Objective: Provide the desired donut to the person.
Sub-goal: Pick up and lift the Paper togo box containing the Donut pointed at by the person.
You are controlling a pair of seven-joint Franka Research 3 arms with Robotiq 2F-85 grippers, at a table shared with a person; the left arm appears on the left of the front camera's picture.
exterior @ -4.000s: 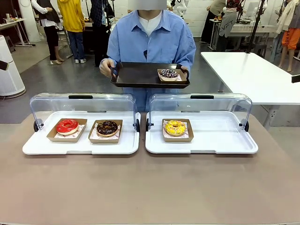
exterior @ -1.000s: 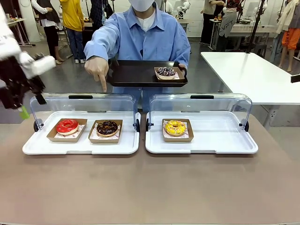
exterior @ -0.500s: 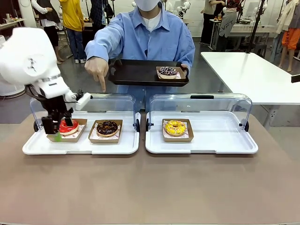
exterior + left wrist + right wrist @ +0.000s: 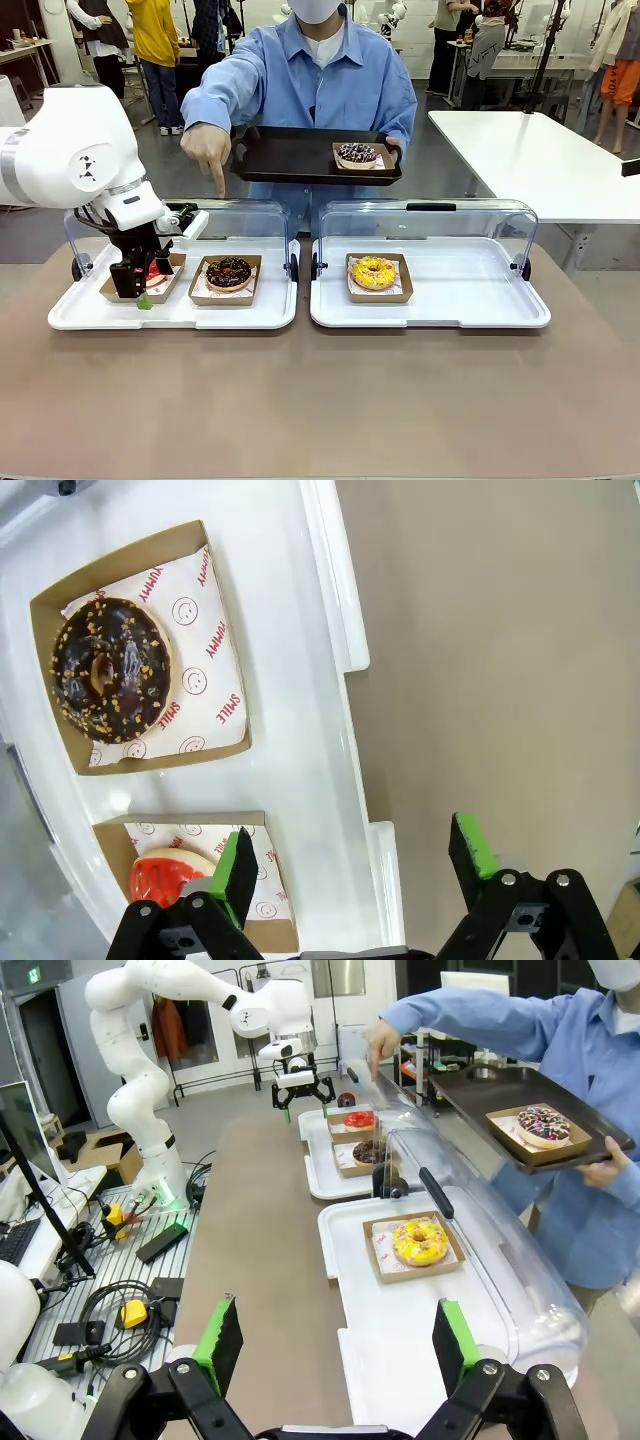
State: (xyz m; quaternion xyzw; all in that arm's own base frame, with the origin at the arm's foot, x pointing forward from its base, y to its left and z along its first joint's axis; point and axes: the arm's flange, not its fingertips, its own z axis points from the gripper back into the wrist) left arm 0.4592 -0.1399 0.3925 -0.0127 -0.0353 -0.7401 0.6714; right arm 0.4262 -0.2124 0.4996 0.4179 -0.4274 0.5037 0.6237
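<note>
Left gripper | jaws are spread, empty, poised over red donut | chocolate donut, judged pointed at by hand, is set just beside, toward the middle

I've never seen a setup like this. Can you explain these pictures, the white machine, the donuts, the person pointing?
This is a robot with two white arms, each ending in a two-finger gripper. One picture looks across the table at a person; the other two come from wrist cameras. Two white trays with clear lids hold a red donut, a chocolate donut and a yellow donut. The person's hand points toward the left one; the other hand carries a black tray with a sprinkled donut. The left gripper hangs open by the red donut, the right gripper is open, both empty.
</note>
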